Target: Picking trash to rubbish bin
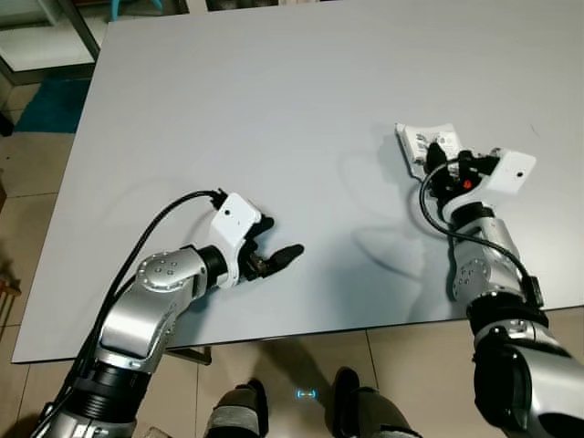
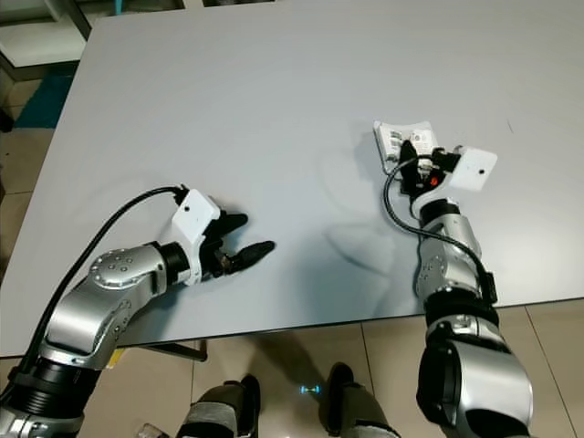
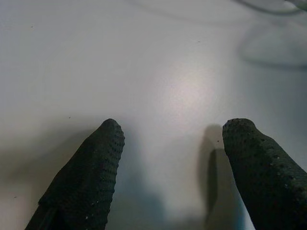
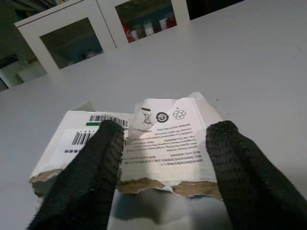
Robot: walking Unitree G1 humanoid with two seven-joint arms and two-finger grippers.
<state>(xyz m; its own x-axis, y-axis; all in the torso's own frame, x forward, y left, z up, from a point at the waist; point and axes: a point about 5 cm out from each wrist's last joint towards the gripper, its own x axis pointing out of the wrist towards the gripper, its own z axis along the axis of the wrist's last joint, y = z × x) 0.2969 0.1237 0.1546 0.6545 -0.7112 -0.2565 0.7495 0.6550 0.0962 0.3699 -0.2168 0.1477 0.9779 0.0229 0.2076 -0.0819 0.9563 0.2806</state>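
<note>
A torn piece of white cardboard (image 1: 420,140) with barcodes and printed labels lies flat on the grey table (image 1: 274,100), right of centre. My right gripper (image 1: 438,161) is at its near edge. In the right wrist view the two black fingers (image 4: 91,167) stand open over the cardboard (image 4: 163,139), one on each side of its torn edge. Whether they touch it I cannot tell. My left gripper (image 1: 281,239) rests low over bare table near the front edge, open, with nothing between its fingers (image 3: 91,167).
The table's front edge (image 1: 301,336) runs just before my body, with tiled floor and my feet (image 1: 246,401) below. A teal mat (image 1: 55,102) lies on the floor at the far left. A white cabinet with glass doors (image 4: 96,33) stands beyond the table.
</note>
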